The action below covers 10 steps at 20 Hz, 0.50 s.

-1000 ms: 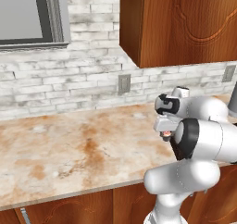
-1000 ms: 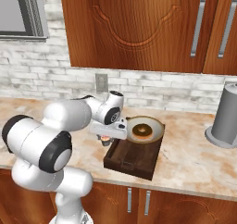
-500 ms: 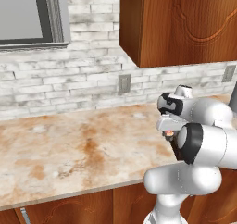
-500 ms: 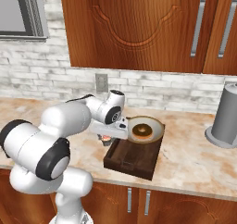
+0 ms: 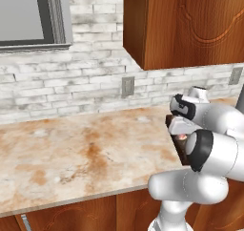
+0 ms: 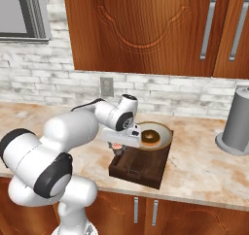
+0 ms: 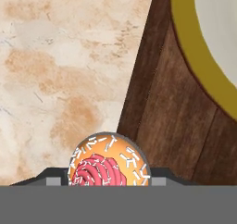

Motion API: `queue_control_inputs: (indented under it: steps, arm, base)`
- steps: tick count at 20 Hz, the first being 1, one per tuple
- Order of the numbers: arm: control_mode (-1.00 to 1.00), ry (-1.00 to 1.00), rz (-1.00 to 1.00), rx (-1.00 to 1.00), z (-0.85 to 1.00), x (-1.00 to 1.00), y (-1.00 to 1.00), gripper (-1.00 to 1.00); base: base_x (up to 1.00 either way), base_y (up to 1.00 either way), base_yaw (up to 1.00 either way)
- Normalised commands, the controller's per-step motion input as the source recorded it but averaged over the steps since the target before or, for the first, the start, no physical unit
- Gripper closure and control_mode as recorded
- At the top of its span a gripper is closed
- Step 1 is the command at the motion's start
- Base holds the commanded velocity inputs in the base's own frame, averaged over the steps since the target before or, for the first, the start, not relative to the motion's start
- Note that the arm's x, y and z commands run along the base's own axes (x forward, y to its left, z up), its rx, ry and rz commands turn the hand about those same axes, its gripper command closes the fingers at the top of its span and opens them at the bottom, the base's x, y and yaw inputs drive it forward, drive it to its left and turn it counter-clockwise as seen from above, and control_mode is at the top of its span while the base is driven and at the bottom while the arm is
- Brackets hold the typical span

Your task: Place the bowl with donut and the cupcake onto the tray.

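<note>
One item left: my gripper point(image 6: 116, 145), clamped on the cupcake point(image 7: 109, 166), has slid from counter over the tray point(image 6: 141, 168) edge. Bowl point(image 6: 151, 136) w/ donut point(image 6: 150, 137) already aboard; release next, I'd say.

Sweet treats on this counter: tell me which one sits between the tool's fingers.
The cupcake with pink frosting and sprinkles, held in the tool at the tray edge. The donut, a brown ring, lies in the bowl on the tray.

No legible text or labels anywhere.
</note>
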Motion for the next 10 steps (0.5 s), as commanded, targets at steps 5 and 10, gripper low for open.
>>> queue_control_inputs:
  steps: [5, 10]
  arm:
    - [-1.0, 0.0, 0.0, 0.0, 0.0, -0.09, -0.39, 1.0]
    - [-1.0, 0.0, 0.0, 0.0, 0.0, -0.04, -0.38, 1.0]
  base:
    - [0.0, 0.0, 0.0]
    - [0.0, 0.0, 0.0]
